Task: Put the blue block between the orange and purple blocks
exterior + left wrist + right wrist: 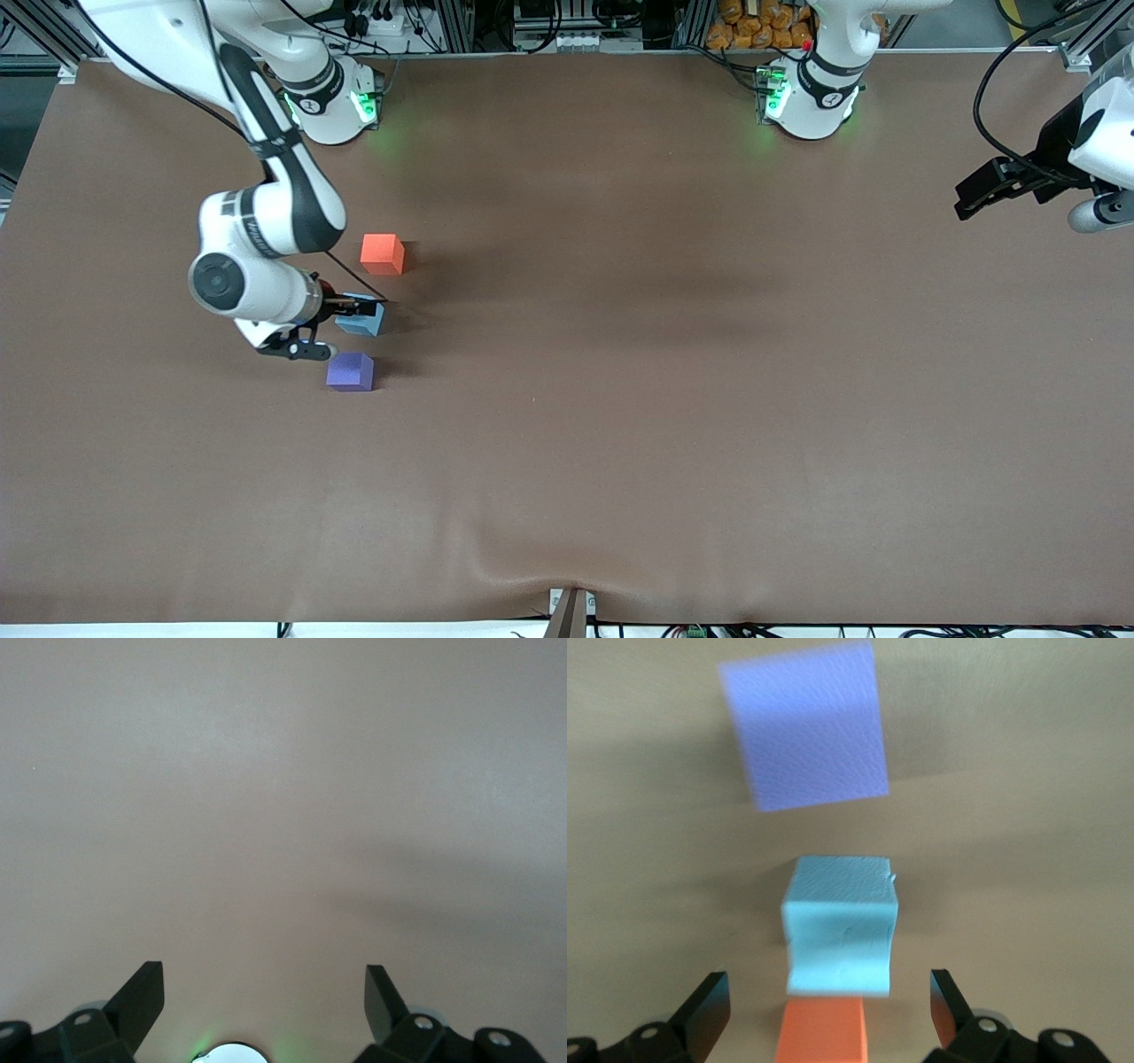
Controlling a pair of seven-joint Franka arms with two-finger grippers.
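Observation:
The light sky-blue block sits on the table between the orange-red block and the violet-purple block, in a slightly slanted row. My right gripper hovers just above the blue block, open and holding nothing. In the right wrist view its fingers stand wide apart around the row: orange block, blue block, purple block. My left gripper waits open and empty at the left arm's end of the table; its wrist view shows bare table and part of the white arm base.
The brown table cover stretches wide around the three blocks. The two arm bases stand along the table's edge farthest from the front camera. The left arm's base shows in the left wrist view.

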